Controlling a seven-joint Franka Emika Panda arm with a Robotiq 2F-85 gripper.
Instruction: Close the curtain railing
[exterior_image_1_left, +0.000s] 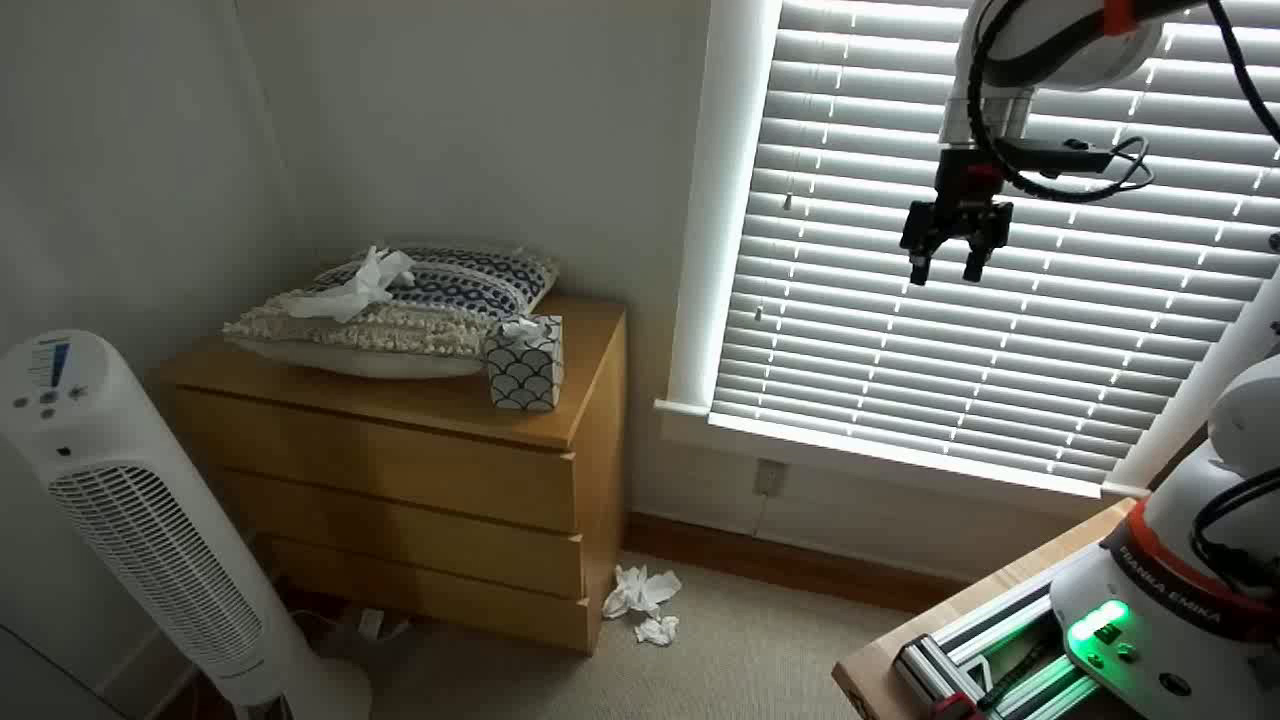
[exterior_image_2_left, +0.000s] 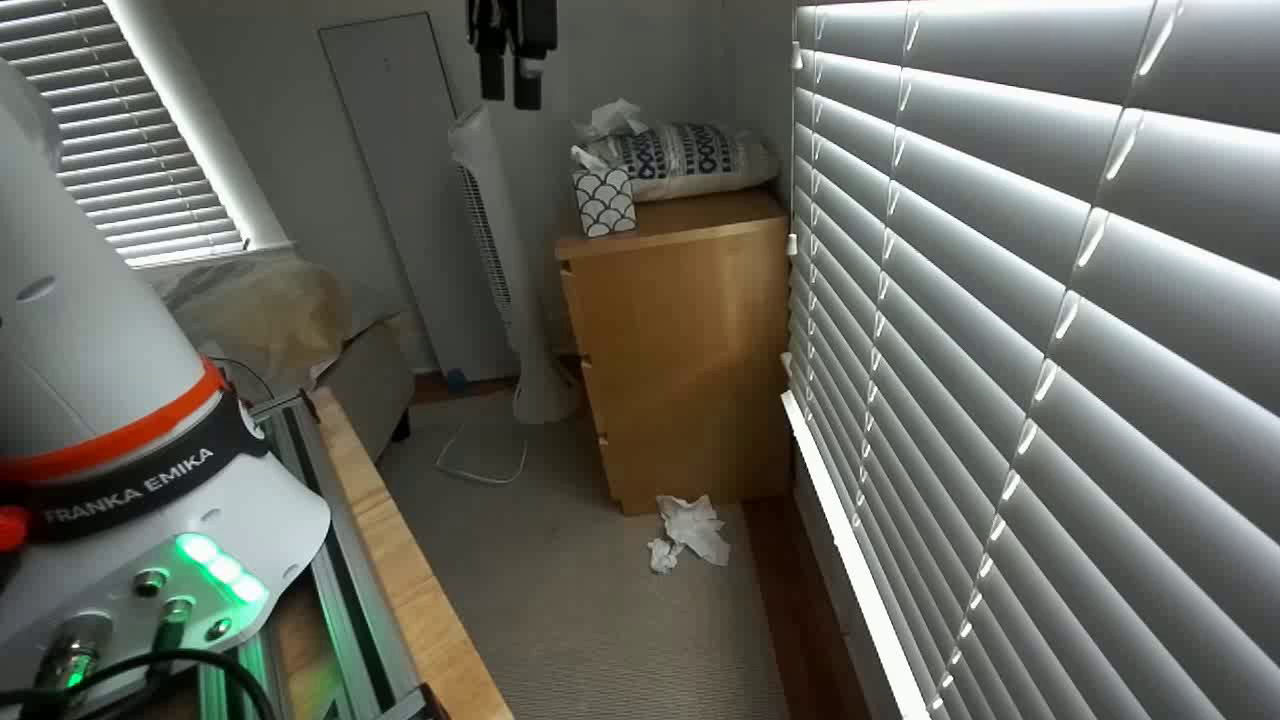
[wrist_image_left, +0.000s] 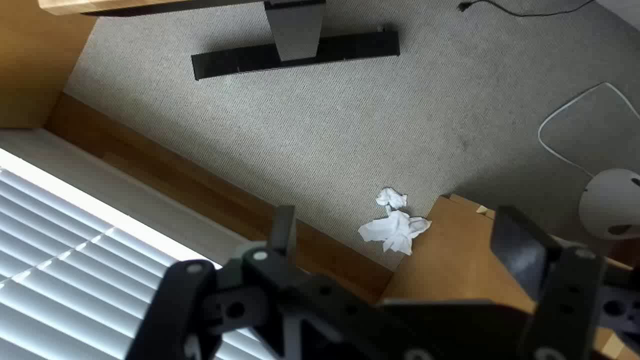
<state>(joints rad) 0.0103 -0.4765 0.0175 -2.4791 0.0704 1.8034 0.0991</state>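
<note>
The curtain railing, white slat blinds (exterior_image_1_left: 860, 330), hangs down over the window in an exterior view. It also fills the right side of an exterior view (exterior_image_2_left: 1000, 330) and the lower left of the wrist view (wrist_image_left: 65, 295). Its slats are tilted, with light in thin lines between them. Thin pull cords with small tassels (exterior_image_1_left: 788, 202) hang at its left edge. My gripper (exterior_image_1_left: 946, 272) points down, open and empty, in front of the blinds. It shows at the top of an exterior view (exterior_image_2_left: 511, 88), apart from the blinds. In the wrist view (wrist_image_left: 397, 232) its fingers are wide apart.
A wooden dresser (exterior_image_1_left: 400, 430) stands left of the window with pillows (exterior_image_1_left: 450, 290) and a tissue box (exterior_image_1_left: 525, 365) on it. A white tower fan (exterior_image_1_left: 160, 540) stands beside it. Crumpled tissues (exterior_image_1_left: 638, 592) lie on the carpet. The arm's base sits on a wooden table (exterior_image_2_left: 400, 590).
</note>
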